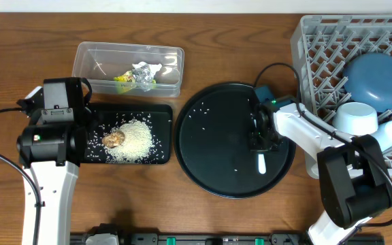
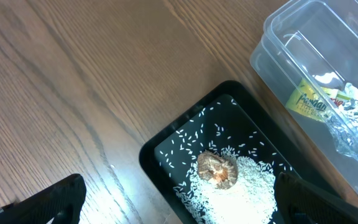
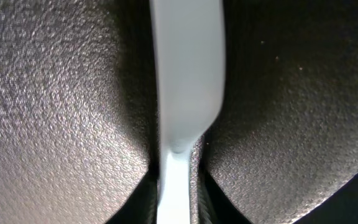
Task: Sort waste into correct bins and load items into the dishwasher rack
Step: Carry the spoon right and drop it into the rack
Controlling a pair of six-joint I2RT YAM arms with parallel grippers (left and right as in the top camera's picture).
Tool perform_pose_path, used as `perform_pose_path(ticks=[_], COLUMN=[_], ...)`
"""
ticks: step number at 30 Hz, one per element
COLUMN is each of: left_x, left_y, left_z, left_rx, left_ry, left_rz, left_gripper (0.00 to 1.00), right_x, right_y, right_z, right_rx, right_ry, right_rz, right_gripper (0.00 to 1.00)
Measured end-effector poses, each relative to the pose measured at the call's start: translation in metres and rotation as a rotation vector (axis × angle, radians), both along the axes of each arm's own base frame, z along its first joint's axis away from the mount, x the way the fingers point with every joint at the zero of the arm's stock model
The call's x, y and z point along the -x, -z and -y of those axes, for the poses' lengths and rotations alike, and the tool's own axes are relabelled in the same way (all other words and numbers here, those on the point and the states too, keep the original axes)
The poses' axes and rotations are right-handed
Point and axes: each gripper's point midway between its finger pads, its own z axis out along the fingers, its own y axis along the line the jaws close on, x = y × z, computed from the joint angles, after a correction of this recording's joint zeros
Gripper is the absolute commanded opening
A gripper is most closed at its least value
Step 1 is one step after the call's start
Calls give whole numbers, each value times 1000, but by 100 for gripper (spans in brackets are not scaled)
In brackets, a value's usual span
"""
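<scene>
Wooden table [image 1: 19, 54], brown grain, carries everything noted. Right gripper [image 1: 258, 139]: clamped on the white knife [image 3: 188, 74], handle pinched between both pads, low over the round black tray [image 1: 209, 160], which bears a few stray grains. Near that tray stands the grey rack [image 1: 318, 41], holding the dark-blue plate [image 1: 378, 78] and pale-blue bowl [image 1: 356, 119]. Left gripper [image 2: 179, 193]: spread wide, holding nothing, above the shallow black tray [image 2: 160, 149], where rice [image 2: 247, 186] is heaped around a brown lump [image 2: 216, 169]. Just beside it, the clear tub [image 2: 278, 37] contains the yellow-green wrapper [image 2: 312, 99] and foil [image 2: 353, 121].
</scene>
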Motion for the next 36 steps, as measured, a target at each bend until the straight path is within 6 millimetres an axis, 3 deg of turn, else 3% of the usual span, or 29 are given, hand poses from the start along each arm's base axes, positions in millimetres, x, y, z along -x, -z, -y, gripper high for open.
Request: perform_pose_path(ticks=[8, 13, 16, 24, 29, 36], left_x=[0, 0, 0, 0, 0, 0], left_y=[0, 0, 0, 0, 0, 0], left_z=[0, 0, 0, 0, 0, 0], left_rx=[0, 0, 0, 0, 0, 0], left_ry=[0, 0, 0, 0, 0, 0], left_rz=[0, -1, 0, 0, 0, 0], left_gripper=[98, 98, 98, 98, 98, 98], right_x=[4, 16, 6, -48, -85, -121], right_y=[-2, -13, -33, -103, -150, -187], right_z=[1, 5, 2, -2, 30, 99], right_rx=[6, 37, 34, -37, -90, -79], right_ry=[9, 10, 7, 2, 43, 163], right_rz=[-22, -108, -104, 24, 128, 273], right_gripper=[1, 1, 1, 1, 1, 1])
